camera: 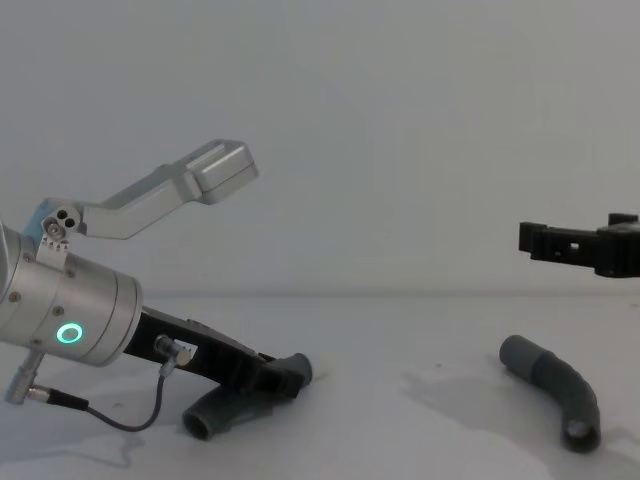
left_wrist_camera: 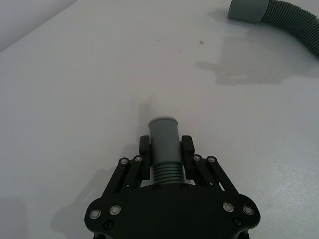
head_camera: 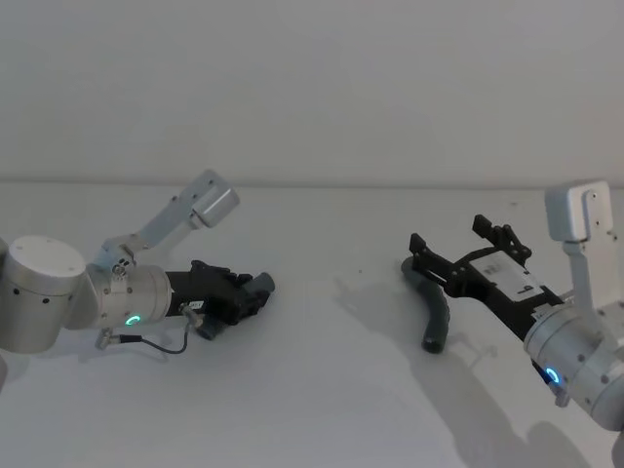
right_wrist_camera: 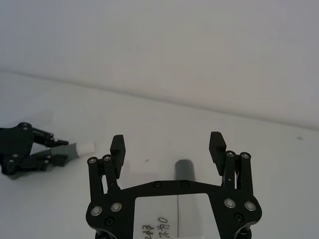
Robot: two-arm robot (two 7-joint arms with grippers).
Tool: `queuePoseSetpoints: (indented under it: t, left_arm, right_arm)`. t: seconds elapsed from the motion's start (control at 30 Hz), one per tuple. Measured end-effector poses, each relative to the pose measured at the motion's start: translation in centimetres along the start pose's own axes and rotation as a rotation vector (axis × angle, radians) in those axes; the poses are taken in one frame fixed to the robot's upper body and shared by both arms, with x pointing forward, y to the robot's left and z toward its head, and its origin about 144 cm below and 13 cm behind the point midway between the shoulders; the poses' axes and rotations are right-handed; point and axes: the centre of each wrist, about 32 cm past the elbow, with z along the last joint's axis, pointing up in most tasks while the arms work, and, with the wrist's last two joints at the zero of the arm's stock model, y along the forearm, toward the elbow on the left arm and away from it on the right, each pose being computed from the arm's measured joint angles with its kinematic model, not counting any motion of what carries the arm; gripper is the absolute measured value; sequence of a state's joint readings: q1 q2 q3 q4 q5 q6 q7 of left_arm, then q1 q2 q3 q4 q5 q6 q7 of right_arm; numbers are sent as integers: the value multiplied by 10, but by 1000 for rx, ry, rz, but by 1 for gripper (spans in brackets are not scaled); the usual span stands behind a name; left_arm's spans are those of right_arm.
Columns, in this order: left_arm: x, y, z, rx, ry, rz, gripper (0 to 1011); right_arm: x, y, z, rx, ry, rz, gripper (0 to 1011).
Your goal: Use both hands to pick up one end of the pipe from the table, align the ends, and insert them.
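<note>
While left gripper (left_wrist_camera: 165, 145) tight on ribbed hose (camera: 212, 417), right gripper (right_wrist_camera: 167, 143) agape above curved hose (head_camera: 437, 312).

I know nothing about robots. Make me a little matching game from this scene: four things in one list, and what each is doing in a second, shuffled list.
Things
1. left gripper
2. right gripper
3. left hose
4. right hose

States
A. lying loose on the table
B. open, raised in the air
C. shut on a hose
D. gripped

Pairs: 1-C, 2-B, 3-D, 4-A
</note>
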State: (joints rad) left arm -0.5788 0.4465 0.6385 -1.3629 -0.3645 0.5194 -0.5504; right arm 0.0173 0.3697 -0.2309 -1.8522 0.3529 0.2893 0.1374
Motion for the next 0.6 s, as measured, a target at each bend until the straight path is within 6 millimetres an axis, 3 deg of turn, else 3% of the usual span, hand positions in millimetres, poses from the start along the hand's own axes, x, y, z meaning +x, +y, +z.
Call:
queuePoseSetpoints:
  t: [0.6]
  left_arm:
    - [0,0,0,0,0,0,363]
  right_arm:
    - [7,7,11,-172,23,39,1001]
